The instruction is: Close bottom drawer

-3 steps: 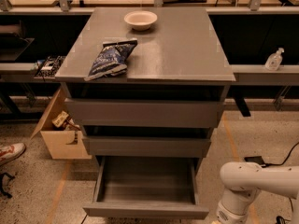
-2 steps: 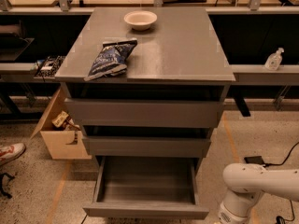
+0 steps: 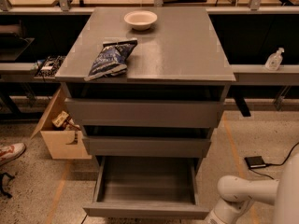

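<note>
The bottom drawer point(image 3: 145, 211) of the grey cabinet point(image 3: 187, 41) stands pulled far out toward me, and its shallow grey box point(image 3: 147, 181) is empty. The middle drawer point(image 3: 147, 146) and the taller top drawer point(image 3: 142, 113) above it are nearly flush with the cabinet. My white arm point(image 3: 247, 192) reaches in from the bottom right, with its elbow beside the right front corner of the open drawer. It runs down out of the picture, so the gripper is not in view.
A white bowl point(image 3: 140, 18) and a blue chip bag point(image 3: 110, 59) lie on the cabinet top. An open cardboard box point(image 3: 58, 134) stands on the floor at the left, and a person's shoe point(image 3: 10, 152) is beside it. A black pedal with a cable point(image 3: 255, 162) lies on the floor at the right.
The white arm has moved down. The bottom drawer is as far out as before.
</note>
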### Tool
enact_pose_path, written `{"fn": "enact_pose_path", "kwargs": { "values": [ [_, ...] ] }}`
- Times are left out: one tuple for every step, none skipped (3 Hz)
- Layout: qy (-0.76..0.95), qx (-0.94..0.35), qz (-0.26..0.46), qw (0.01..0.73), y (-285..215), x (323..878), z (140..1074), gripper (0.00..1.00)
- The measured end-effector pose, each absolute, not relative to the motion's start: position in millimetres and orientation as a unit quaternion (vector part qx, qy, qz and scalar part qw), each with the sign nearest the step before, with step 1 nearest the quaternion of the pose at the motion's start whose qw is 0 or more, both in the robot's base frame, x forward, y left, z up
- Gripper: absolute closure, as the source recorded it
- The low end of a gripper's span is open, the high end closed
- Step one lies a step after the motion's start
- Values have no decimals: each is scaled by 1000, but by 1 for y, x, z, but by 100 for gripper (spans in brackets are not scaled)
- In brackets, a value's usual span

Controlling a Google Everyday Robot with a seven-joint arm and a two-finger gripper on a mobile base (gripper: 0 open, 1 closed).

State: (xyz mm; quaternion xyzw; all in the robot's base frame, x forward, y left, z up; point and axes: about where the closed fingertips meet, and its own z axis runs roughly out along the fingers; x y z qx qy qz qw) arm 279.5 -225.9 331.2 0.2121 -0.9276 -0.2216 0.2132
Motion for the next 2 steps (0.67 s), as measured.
{"fn": "enact_pose_path", "kwargs": {
  "values": [
    [-908,206,-280,235,-192,271,252,73],
    [-902,204,-313,217,-170,265,208,95]
  ]
}}
